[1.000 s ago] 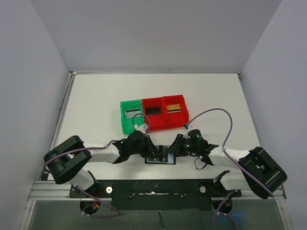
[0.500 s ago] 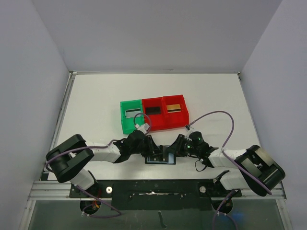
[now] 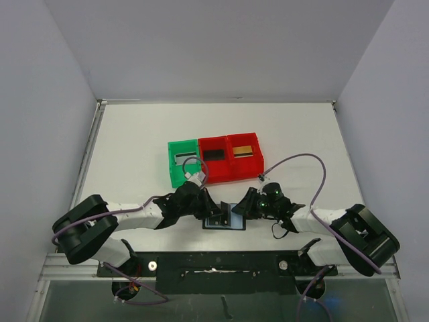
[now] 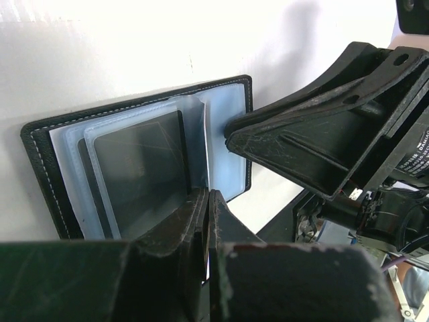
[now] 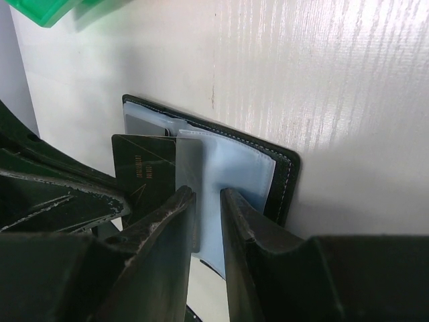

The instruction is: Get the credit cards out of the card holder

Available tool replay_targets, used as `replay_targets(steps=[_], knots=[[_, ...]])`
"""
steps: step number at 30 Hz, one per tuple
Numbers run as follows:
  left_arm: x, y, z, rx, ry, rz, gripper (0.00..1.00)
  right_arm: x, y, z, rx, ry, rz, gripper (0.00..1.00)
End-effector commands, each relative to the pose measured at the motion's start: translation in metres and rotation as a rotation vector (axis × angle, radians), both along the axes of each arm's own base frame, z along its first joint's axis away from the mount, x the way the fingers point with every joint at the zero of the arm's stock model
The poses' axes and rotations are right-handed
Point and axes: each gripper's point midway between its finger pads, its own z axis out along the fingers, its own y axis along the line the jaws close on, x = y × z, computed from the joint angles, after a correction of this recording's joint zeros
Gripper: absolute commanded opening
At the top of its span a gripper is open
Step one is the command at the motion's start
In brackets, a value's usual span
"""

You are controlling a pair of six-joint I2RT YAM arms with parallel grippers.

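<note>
The card holder [image 3: 224, 220] lies open at 6 o'clock on the white table [image 3: 134, 147], with grey walls around. At its 9 o'clock, the left gripper [image 4: 208, 221] is pinched closed at its edge. At 3 o'clock, the right gripper [image 5: 208, 201], slightly parted, straddles a pocket flap.

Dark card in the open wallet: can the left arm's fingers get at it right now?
Probably yes: the left fingers sit shut at the dark card's near edge, and the right fingers rest on the card holder's other half. A clear sleeve seems to cover it, though.
</note>
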Motion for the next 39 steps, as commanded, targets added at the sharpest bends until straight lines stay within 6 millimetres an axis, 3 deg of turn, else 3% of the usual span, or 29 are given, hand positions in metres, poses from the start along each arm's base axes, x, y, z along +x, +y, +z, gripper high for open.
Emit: replay_targets(steps=[1, 10, 14, 16, 19, 22, 26, 29, 31, 35, 39], knots=[[0.012, -0.003, 0.020, -0.026, -0.071, 0.009, 0.00, -0.007, -0.016, -0.019, -0.123, 0.035, 0.007, 0.25], [0.010, -0.010, 0.020, -0.060, -0.057, -0.013, 0.00, 0.004, 0.014, 0.036, -0.011, -0.114, 0.109, 0.25], [0.012, -0.009, 0.020, -0.047, -0.063, -0.007, 0.00, 0.005, 0.030, 0.051, 0.027, -0.163, 0.160, 0.27], [0.012, -0.011, 0.020, -0.049, -0.062, -0.013, 0.00, 0.006, 0.034, 0.049, 0.026, -0.159, 0.171, 0.26], [0.011, -0.015, 0.021, -0.061, -0.061, -0.030, 0.00, 0.009, 0.018, 0.018, -0.092, -0.066, 0.092, 0.24], [0.010, -0.016, 0.021, -0.064, -0.057, -0.036, 0.07, 0.002, 0.007, -0.003, -0.152, -0.004, 0.070, 0.22], [0.007, -0.020, 0.019, -0.085, -0.044, -0.054, 0.19, -0.006, 0.007, -0.009, -0.105, 0.016, 0.051, 0.21], [0.007, -0.023, 0.017, -0.086, -0.035, -0.067, 0.20, -0.010, 0.003, -0.015, -0.091, 0.036, 0.008, 0.21], [0.007, -0.024, 0.017, -0.088, -0.036, -0.069, 0.18, -0.010, 0.004, -0.013, -0.065, 0.030, -0.003, 0.21], [0.009, -0.015, 0.014, -0.039, -0.040, -0.039, 0.01, -0.009, 0.003, -0.010, -0.062, 0.020, -0.013, 0.21], [0.013, -0.001, 0.023, -0.005, -0.074, 0.002, 0.00, -0.002, -0.002, -0.004, -0.088, -0.003, -0.029, 0.21]])
